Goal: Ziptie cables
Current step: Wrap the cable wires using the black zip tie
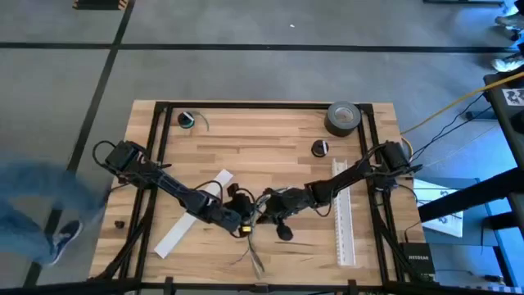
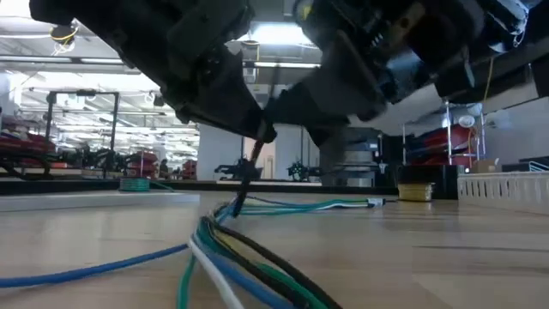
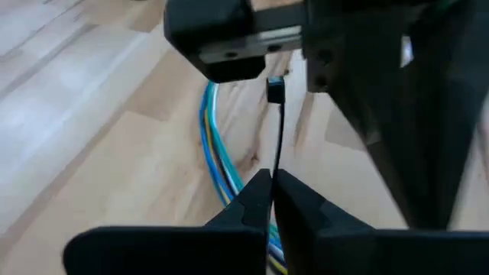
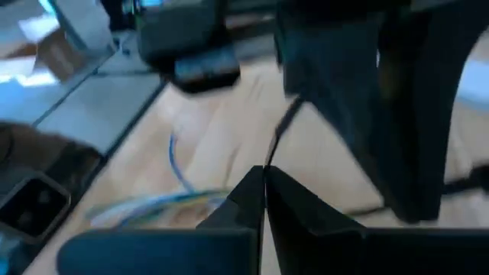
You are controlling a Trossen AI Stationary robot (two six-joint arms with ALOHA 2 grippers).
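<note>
Seen from above, two dark robot arms reach inward over a wooden counter (image 1: 270, 156) and meet near its front middle. The left claw (image 1: 246, 220) and the right claw (image 1: 264, 206) sit almost touching each other.

In the left wrist view, the left claw (image 3: 273, 191) is pinched shut on the ziptie (image 3: 276, 130), a thin black strip that stands up from the fingertips, its small square head just under the other arm's body. In the right wrist view, the right claw (image 4: 264, 183) is also closed, and the same thin strip (image 4: 284, 130) seems to run from its tips, though the view is blurry.

The cables (image 2: 249, 257), blue, green, white and dark, lie on the counter directly beneath the claws and trail toward the front edge (image 1: 252, 256).

A roll of grey tape (image 1: 343, 117) and a long white slotted strip (image 1: 341, 215) lie on the right side.
</note>
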